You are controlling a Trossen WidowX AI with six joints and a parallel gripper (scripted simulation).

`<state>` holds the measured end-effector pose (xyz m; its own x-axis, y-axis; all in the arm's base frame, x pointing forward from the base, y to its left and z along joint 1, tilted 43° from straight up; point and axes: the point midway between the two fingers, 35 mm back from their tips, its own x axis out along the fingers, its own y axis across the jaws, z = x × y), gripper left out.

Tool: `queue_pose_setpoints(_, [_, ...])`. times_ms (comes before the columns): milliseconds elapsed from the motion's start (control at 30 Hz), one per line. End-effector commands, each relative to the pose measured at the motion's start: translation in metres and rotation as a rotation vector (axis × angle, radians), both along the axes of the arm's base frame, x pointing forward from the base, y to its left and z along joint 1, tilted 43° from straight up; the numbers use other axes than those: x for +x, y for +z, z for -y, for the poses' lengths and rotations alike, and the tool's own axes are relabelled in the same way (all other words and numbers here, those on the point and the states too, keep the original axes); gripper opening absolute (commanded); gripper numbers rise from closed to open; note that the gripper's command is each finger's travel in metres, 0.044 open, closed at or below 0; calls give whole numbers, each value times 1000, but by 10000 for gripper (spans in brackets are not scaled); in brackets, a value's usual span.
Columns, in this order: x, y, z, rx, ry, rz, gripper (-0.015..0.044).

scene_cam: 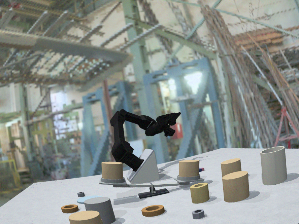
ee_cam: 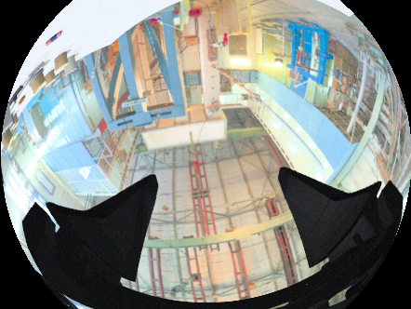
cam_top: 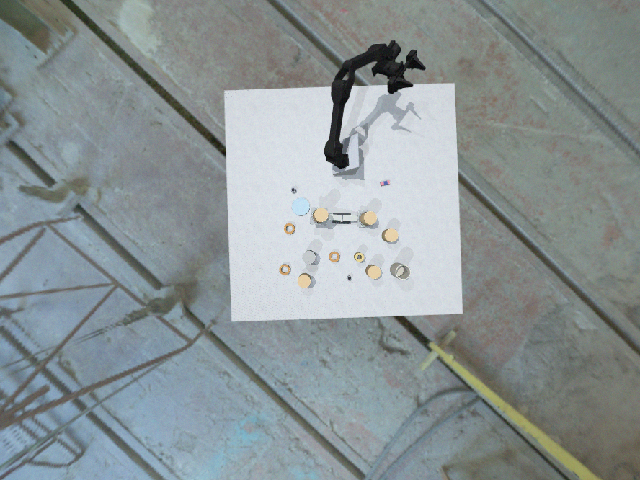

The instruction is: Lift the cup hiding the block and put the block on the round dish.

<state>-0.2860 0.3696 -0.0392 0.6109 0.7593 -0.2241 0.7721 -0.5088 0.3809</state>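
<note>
We see two upright tan cups, one cup (cam_top: 320,215) (scene_cam: 112,171) and its twin (cam_top: 368,218) (scene_cam: 189,168), on opposite ends of the grey balance (cam_top: 341,222) (scene_cam: 152,185); the pale-blue dish (cam_top: 300,206) (scene_cam: 88,198) lies flat nearby.

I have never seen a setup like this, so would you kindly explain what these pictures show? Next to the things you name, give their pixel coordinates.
The machine is one black jointed robot arm; its two-fingered gripper (cam_top: 419,76) (ee_cam: 219,177) is open and holds nothing. The first picture looks down from above, the second looks across the table from the side, and the third comes from a camera at the wrist, looking past the fingers at the building.

On the white square table top (cam_top: 258,134) (scene_cam: 45,192) stands a small balance with a tan cup on each end. Around it are a flat light-blue round dish (cam_top: 300,206) (scene_cam: 83,199), three more tan cylinders, a grey cylinder (cam_top: 309,256) (scene_cam: 102,209), a yellow one, a hollow pale tube, orange-brown rings, nuts and a small pink-and-blue piece.
</note>
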Motion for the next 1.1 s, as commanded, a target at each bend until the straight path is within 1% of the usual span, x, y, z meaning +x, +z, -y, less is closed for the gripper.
queue_pose_setpoints(0, [20, 9, -9, 44, -72, -72, 440])
queue_pose_setpoints(533, [114, 54, -32, 272, -400, -371, 440])
queue_pose_setpoints(1067, [206, 91, -29, 568, -715, -598, 440])
